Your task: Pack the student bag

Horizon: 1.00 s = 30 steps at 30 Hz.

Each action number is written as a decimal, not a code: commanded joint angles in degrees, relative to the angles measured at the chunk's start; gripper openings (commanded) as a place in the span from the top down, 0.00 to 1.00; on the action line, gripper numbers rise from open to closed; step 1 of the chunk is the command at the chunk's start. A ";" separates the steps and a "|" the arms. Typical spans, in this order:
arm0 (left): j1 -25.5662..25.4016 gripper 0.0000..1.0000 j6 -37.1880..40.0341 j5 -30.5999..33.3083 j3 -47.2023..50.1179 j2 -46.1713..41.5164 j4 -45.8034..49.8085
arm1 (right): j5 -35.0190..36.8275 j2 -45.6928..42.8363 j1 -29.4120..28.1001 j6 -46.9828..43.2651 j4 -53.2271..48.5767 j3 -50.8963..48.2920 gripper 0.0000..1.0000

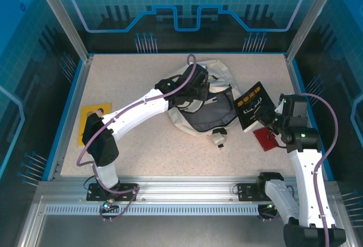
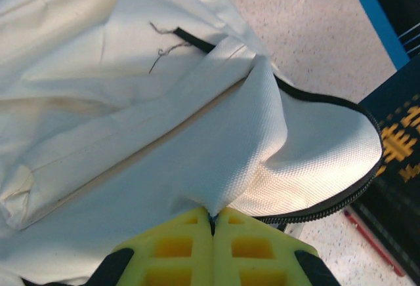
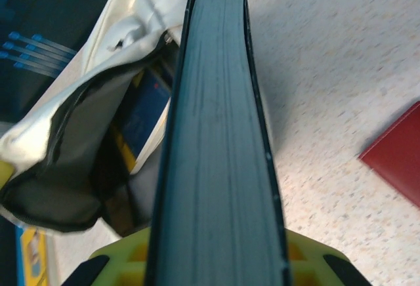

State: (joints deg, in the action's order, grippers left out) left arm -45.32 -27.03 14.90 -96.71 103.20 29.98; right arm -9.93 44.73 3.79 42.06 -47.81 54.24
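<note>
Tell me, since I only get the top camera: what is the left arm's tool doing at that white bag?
Observer: The left tool is shut on a pinched fold of the student bag, right beside its dark-edged opening.
Operator: And the dark book on the right?
Observer: The right tool clamps the book, which points edge-on toward the bag's opening.
Operator: Anything inside the bag?
Observer: Yes. Through the open mouth, a blue item shows inside; I cannot tell what it is.
</note>
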 commanded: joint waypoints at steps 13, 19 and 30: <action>-0.03 1.00 -0.63 2.43 4.77 -8.44 -12.36 | -27.39 2.95 -0.39 12.42 21.81 -10.55 0.94; -0.03 1.00 0.31 1.98 6.04 -9.37 -12.57 | -22.74 8.10 -5.34 16.95 32.05 -12.08 0.94; -0.08 1.00 -1.07 0.53 5.87 -8.79 -12.93 | -12.93 22.13 -12.84 23.51 49.35 -10.99 0.94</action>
State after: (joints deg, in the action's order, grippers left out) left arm -45.32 -27.05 15.84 -90.56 97.01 21.37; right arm -25.74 64.55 -6.90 63.96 -7.97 40.93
